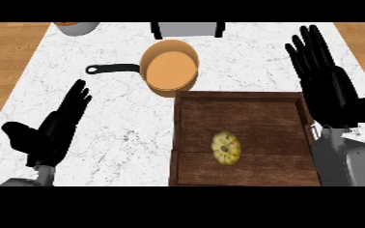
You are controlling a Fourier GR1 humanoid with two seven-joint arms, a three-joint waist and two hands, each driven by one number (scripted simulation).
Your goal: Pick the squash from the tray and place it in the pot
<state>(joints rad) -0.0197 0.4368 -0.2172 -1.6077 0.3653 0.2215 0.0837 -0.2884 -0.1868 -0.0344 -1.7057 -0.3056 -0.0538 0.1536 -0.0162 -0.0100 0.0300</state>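
Squash (226, 148) lying in the wooden tray (246, 98), just below the orange pot (170, 68) and down-left of the nearer right hand (324, 79), which, like the left hand (57, 128), is spread flat and holds nothing.

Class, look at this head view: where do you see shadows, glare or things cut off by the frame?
Head view: even lighting, no glare on the marble counter; the tray is dark inside, so the yellow squash stands out; the pot shows a flat orange interior; a grey container and a grey object are cut off at the top edge.
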